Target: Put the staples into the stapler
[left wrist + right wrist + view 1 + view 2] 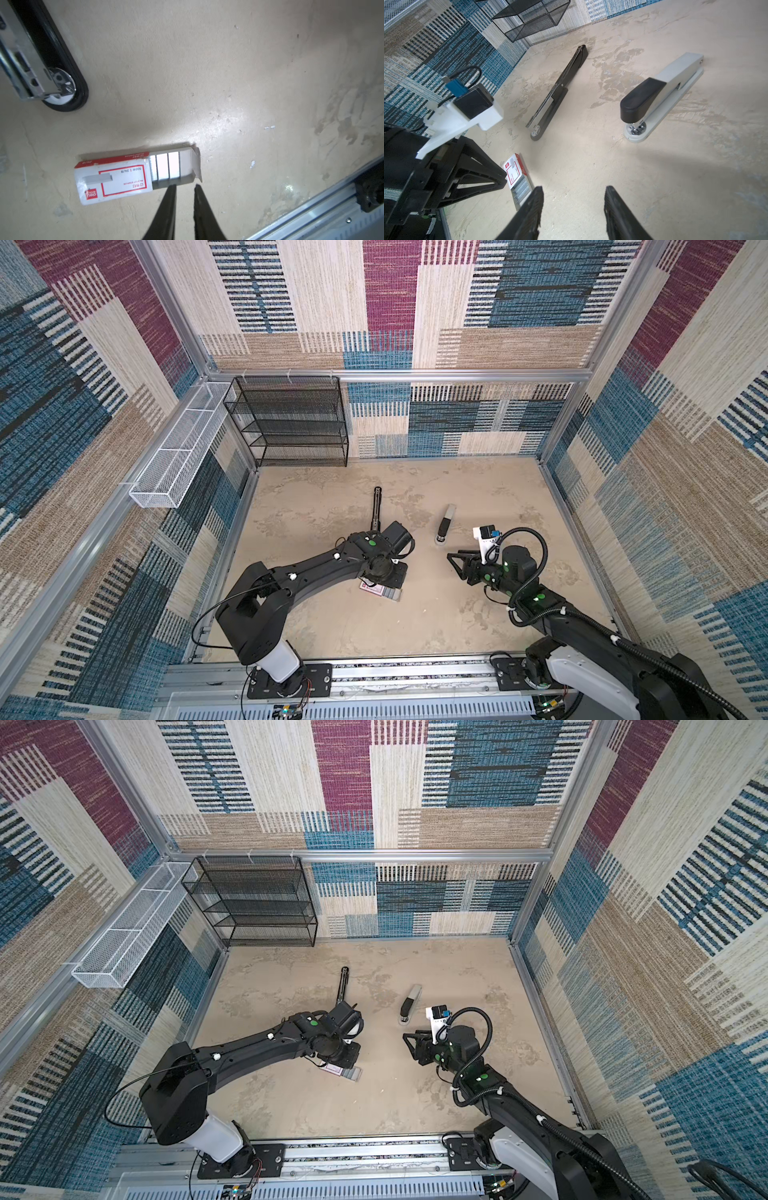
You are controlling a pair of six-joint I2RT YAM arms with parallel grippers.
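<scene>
The staples [168, 166] lie as grey strips in the pulled-out tray of a white box with red marks [112, 178], flat on the table [332, 630]. My left gripper [185, 187] points down at the tray's edge, its jaws a narrow gap apart with nothing between them. In both top views its wrist covers part of the box [380, 593] [345, 1072]. A black stapler [558, 93] [376, 510] lies opened flat beyond it, its metal magazine exposed. A grey stapler with a black cap [660, 91] [445, 524] stands closed to the right. My right gripper [574, 189] [453, 560] hovers open and empty near it.
A black wire shelf [291, 423] stands at the back left corner. A white mesh basket [174, 456] hangs on the left wall. An aluminium rail [374, 672] runs along the table's front edge. Patterned walls close in three sides.
</scene>
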